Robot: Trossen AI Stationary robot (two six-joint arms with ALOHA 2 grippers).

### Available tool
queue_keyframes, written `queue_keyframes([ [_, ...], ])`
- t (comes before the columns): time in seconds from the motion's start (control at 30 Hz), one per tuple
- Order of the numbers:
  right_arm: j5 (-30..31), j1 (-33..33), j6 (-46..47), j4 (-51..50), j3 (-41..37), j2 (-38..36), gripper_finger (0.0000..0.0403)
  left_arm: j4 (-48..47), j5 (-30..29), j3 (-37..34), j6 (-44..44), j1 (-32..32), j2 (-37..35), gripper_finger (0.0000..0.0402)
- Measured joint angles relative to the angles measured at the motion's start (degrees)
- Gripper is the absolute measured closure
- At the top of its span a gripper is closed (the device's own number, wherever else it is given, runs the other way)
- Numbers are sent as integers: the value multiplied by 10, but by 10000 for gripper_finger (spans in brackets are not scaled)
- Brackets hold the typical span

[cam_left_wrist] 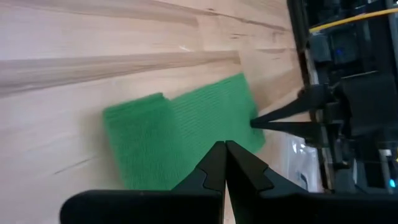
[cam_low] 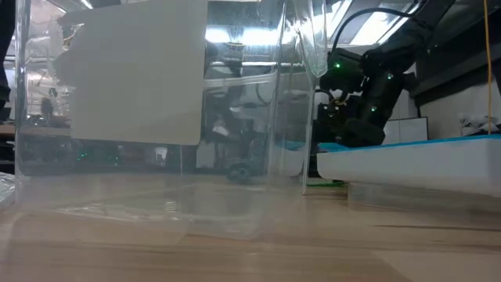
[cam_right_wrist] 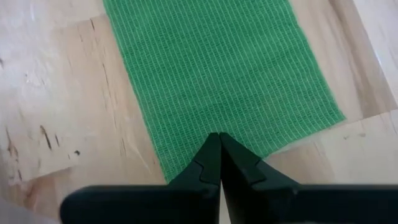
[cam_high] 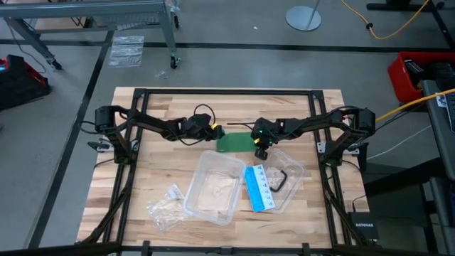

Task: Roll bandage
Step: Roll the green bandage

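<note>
At the bandage's two ends, both arms wait: the left hand (cam_left_wrist: 224,146) has its fingers pressed together, tips above the green bandage (cam_left_wrist: 180,137) edge, and the right hand (cam_right_wrist: 219,138) likewise is closed, tips down on the opposite end. Flat on the wooden surface (cam_high: 163,107) lies the bandage, just beyond a clear plastic tub (cam_high: 213,188), with a blue-and-white card (cam_high: 259,188) beside that.

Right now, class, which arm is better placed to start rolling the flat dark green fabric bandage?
Probably right: the right gripper, shut, meets the flat green fabric bandage at its end edge; the left gripper, shut, shows no clear contact.
</note>
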Motion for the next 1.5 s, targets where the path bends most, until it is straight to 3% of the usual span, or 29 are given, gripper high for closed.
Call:
queue_keyframes([
  [0.47,4,-1,0,-18,-2,-17,395,-55,-1,0,28,33,-20,400],
  [0.7,5,-1,0,-19,-2,-17,395,-179,-1,0,25,31,-56,400],
  [0.83,5,-1,1,-19,-2,-17,395,-196,-1,0,12,15,-49,400],
  [1.1,5,-1,1,-19,-1,-17,395,-180,-1,0,-21,-12,-6,400],
  [1.5,5,-1,2,-16,2,-18,395,-21,13,17,-42,-16,56,400],
])
